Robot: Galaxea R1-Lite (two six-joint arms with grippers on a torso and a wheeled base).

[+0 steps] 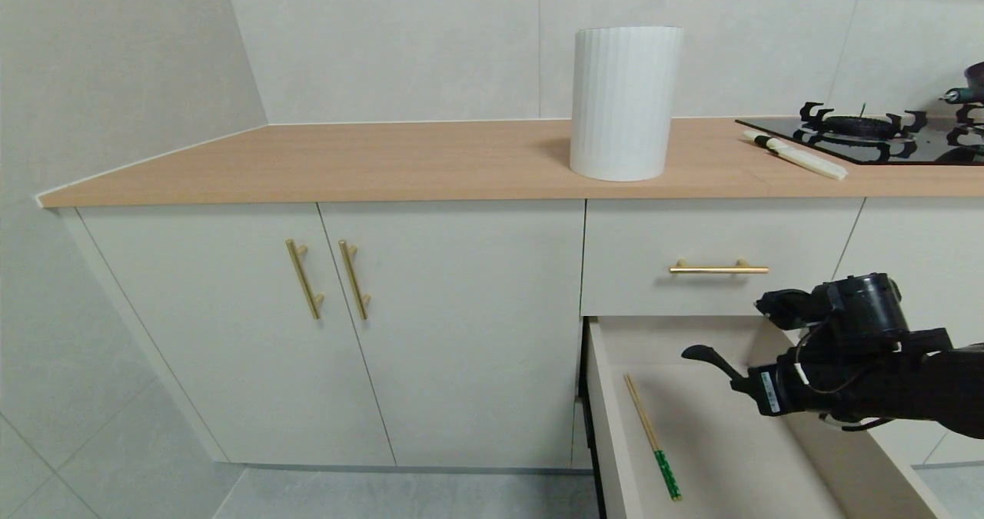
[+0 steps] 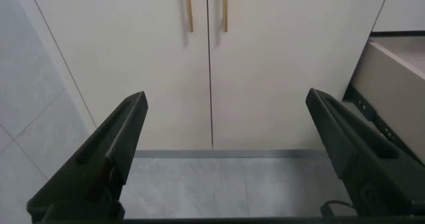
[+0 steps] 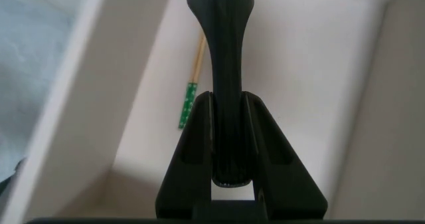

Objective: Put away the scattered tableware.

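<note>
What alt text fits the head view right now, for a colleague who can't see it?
The right gripper holds a black utensil over an open drawer, where green-tipped chopsticks lie. On the wooden countertop above are a white ribbed canister and, by the stove, a cream-coloured utensil.

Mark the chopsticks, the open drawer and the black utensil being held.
chopsticks (image 1: 652,436), head view, middle of the pair.
drawer (image 1: 723,457), head view, bare floor.
black utensil (image 1: 707,357), head view, near its free end.

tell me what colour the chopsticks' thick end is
Green, on otherwise tan chopsticks; head view shows it best.
</note>
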